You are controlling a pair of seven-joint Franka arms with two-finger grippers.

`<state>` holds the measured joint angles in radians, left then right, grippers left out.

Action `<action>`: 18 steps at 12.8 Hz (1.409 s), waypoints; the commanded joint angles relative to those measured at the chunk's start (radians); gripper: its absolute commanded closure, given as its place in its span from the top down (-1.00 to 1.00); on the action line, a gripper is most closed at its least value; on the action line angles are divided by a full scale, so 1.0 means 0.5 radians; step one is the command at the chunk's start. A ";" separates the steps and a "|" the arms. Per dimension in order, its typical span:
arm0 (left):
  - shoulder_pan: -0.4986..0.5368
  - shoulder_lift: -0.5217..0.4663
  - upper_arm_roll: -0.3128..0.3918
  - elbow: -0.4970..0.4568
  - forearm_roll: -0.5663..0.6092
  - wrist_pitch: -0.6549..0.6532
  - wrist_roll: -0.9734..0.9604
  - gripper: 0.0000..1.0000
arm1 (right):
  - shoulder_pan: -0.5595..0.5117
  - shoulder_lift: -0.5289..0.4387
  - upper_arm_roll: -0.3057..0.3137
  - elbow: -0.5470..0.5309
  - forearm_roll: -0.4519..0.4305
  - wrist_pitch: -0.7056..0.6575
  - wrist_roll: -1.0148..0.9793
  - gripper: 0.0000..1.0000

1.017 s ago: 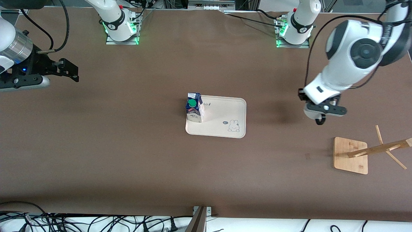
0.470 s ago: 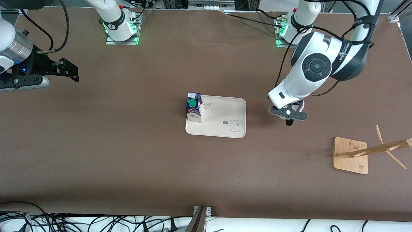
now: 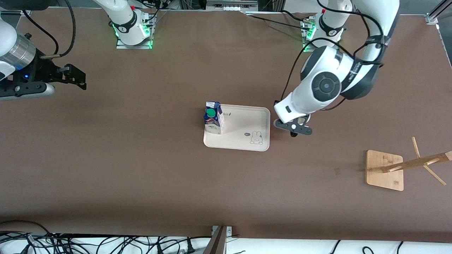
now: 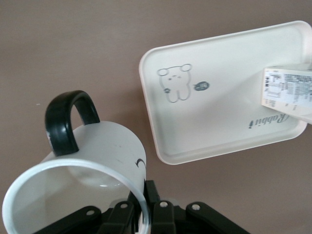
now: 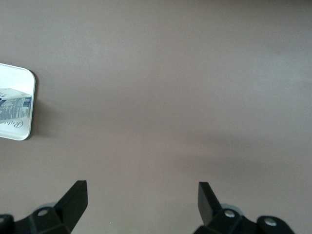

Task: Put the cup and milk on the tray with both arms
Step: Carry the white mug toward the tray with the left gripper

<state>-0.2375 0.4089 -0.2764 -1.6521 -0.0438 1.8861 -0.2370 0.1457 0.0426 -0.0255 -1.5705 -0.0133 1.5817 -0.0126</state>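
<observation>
White ceramic, the cup (image 4: 92, 170) hangs in our left gripper (image 4: 141, 214), whose fingers (image 4: 158, 217) are clamped on its rim and wall, with the black handle (image 4: 66, 119) turned away from them. In the front view the left gripper (image 3: 293, 127) is over the bare brown counter (image 3: 141, 176), just beside the end of the tray (image 3: 263, 121) toward the left arm's end; the arm's bulk hides most of the cup there.

The milk (image 3: 213, 118) stands upright on the tray, at the end toward the right arm's side, so we judge that half of the task done. The rabbit end of the tray (image 4: 219, 112) is bare, and that looks to us the natural spot for the cup. What is left, as we read it, is to carry the cup over the rim, lower it and let go.

Our right gripper (image 3: 70, 76) waits over the counter toward the right arm's end, well apart from the tray, its fingers (image 5: 75, 197) spread wide with nothing between them.

A wooden rack (image 3: 386, 169) lies nearer the camera toward the left arm's end.
</observation>
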 commanded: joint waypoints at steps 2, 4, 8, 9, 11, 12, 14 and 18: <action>-0.178 0.216 0.041 0.257 -0.014 -0.032 -0.243 -1.00 | -0.012 0.010 0.011 0.036 -0.013 -0.031 0.016 1.00; -0.267 0.350 0.041 0.398 -0.014 -0.032 -0.458 -1.00 | -0.012 0.010 0.008 0.027 -0.013 -0.037 0.016 1.00; -0.313 0.489 0.062 0.491 -0.017 0.013 -0.517 -1.00 | -0.012 0.010 0.008 0.027 -0.010 -0.065 0.022 1.00; -0.341 0.510 0.062 0.491 -0.014 0.062 -0.517 -1.00 | -0.012 0.010 0.008 0.027 -0.013 -0.065 0.028 1.00; -0.372 0.538 0.062 0.491 -0.017 0.081 -0.520 -1.00 | -0.012 0.010 0.008 0.030 -0.010 -0.065 0.028 1.00; -0.378 0.541 0.065 0.491 -0.020 0.081 -0.490 -1.00 | -0.012 0.010 0.008 0.030 -0.013 -0.065 0.028 1.00; -0.375 0.560 0.059 0.491 -0.032 0.102 -0.325 -1.00 | -0.012 0.010 0.008 0.030 -0.010 -0.065 0.028 1.00; -0.372 0.563 0.056 0.491 -0.038 0.109 -0.076 -1.00 | -0.009 0.010 0.008 0.036 -0.010 -0.062 0.028 1.00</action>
<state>-0.4143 0.6772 -0.2584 -1.4364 -0.0443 1.9442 -0.3397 0.1457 0.0438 -0.0262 -1.5705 -0.0133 1.5648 -0.0078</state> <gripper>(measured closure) 0.925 0.000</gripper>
